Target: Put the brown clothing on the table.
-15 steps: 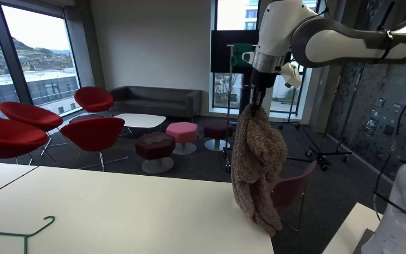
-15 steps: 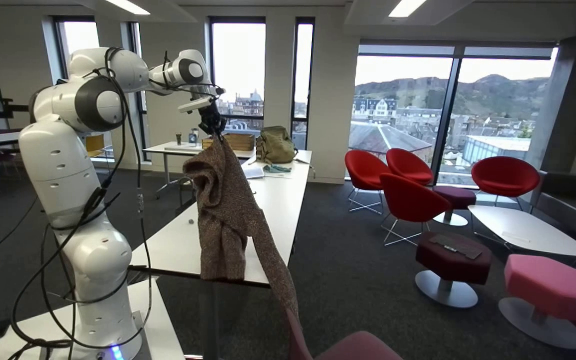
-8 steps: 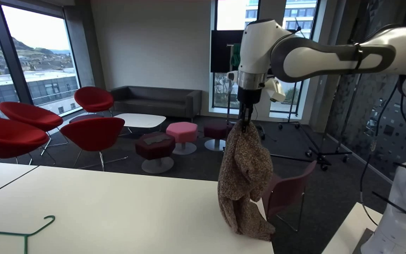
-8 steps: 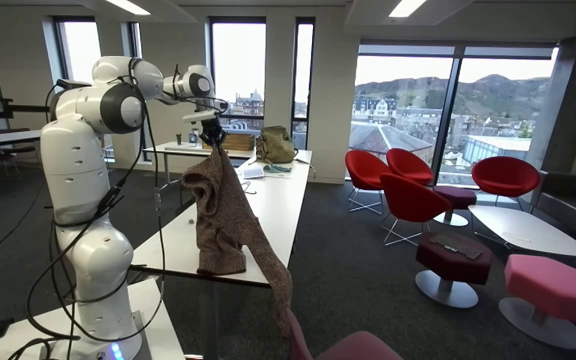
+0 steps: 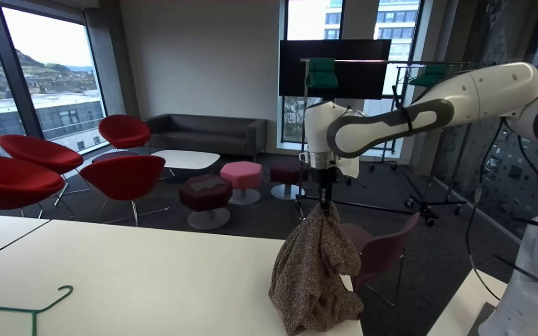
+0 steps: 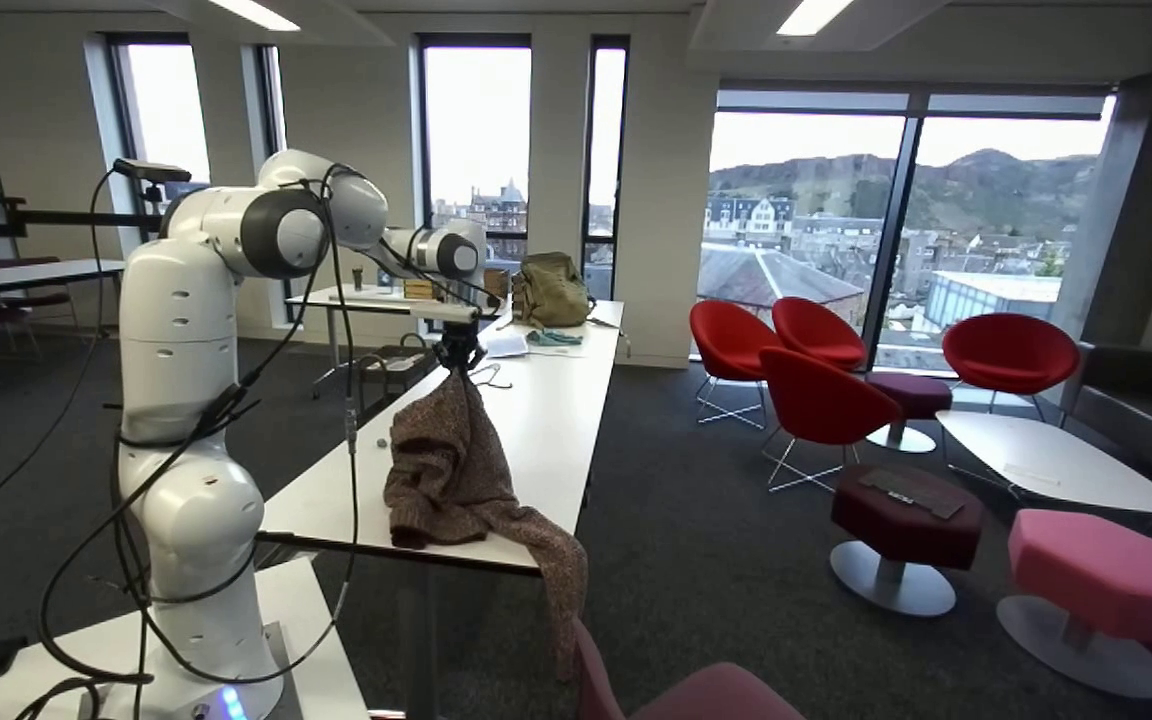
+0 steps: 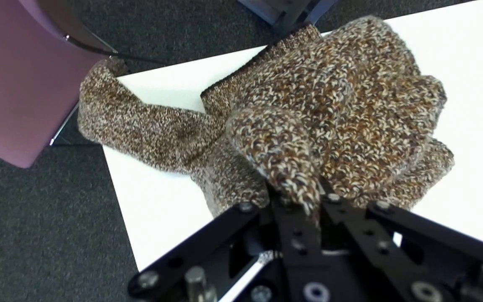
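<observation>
The brown clothing (image 5: 313, 280) is a wrinkled knit garment, also in the other views (image 6: 446, 470) (image 7: 350, 96). My gripper (image 5: 326, 211) is shut on a bunched upper part of it, above the near end of the white table (image 5: 157, 270). In the wrist view the gripper (image 7: 298, 191) pinches a fold between its fingers. The lower part of the garment rests bunched on the table top (image 6: 546, 430). One sleeve lies across the corner and hangs over the edge beside the chair. The fingertips are partly hidden by the fabric.
A dark pink chair (image 5: 385, 252) stands at the table's end, close to the hanging sleeve; it also shows in the wrist view (image 7: 19, 92). A green hanger (image 5: 35, 311) lies on the table. A backpack (image 6: 551, 290) stands farther along it. Red chairs (image 6: 826, 395) and stools are beyond.
My gripper has moved down with the clothing still held. More of the garment now rests bunched and spread on the table. The sleeve stays draped over the edge.
</observation>
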{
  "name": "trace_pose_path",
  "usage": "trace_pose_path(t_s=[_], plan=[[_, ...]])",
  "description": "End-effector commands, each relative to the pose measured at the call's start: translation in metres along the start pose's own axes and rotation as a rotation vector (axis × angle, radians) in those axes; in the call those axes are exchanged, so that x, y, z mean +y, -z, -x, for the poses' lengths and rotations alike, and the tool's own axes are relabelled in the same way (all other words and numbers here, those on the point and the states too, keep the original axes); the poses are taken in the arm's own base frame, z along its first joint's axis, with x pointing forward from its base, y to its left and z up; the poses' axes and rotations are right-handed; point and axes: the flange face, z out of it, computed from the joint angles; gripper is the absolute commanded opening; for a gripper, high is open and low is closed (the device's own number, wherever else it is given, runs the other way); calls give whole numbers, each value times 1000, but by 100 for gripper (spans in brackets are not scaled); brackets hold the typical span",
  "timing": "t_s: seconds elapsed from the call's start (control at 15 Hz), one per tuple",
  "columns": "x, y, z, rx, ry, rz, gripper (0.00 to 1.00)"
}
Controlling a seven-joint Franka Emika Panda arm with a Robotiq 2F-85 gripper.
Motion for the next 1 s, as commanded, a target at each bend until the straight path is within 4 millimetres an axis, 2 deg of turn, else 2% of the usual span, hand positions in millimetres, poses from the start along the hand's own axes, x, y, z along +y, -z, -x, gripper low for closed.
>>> trace_pose_path(t_s=[0.0, 0.2, 0.67, 0.8, 0.93], plan=[[22, -47, 11, -29, -17, -73, 2], [25, -85, 12, -50, -34, -153, 2], [-1, -153, 1, -113, -26, -223, 2], [-9, -164, -1, -123, 2, -227, 34], [-14, -169, -3, -134, 8, -224, 48]])
